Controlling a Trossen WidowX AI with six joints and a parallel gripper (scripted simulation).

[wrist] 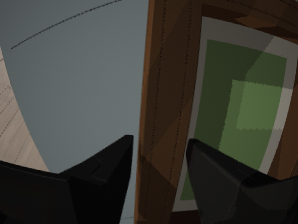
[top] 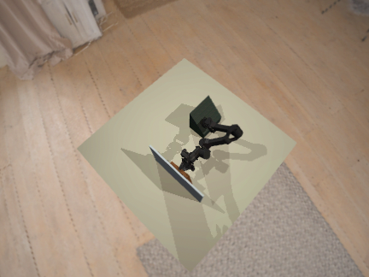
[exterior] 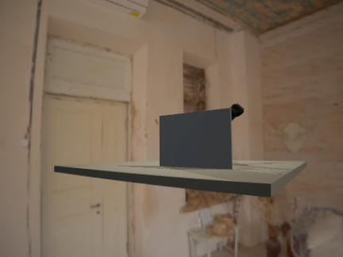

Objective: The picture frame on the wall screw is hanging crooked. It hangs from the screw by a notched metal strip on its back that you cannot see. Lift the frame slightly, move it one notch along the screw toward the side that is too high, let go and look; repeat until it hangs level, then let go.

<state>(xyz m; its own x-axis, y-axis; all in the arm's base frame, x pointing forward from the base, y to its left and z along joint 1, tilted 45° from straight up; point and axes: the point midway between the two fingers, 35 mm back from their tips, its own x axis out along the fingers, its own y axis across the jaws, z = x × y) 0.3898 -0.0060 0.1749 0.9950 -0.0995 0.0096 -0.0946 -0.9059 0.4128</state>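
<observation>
Although I cannot tell if they grip, two part-open fingers (top: 184, 165) straddle one picture frame (top: 188, 175) (wrist: 167, 100) edge.

I see the frame (top: 186, 175) (wrist: 167, 100) upright against the wall's face, brown, with a pale mat around a green picture. From my wrist view, one rail runs from 12 towards 6 o'clock, the green at 3. I can't make out the screw.

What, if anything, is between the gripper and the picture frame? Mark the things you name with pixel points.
Nothing visible. The brown wooden picture frame's top bar (wrist: 167, 100) runs between the black two-finger gripper's (top: 184, 167) (wrist: 160, 140) tips, with no other object in the gap.
</observation>
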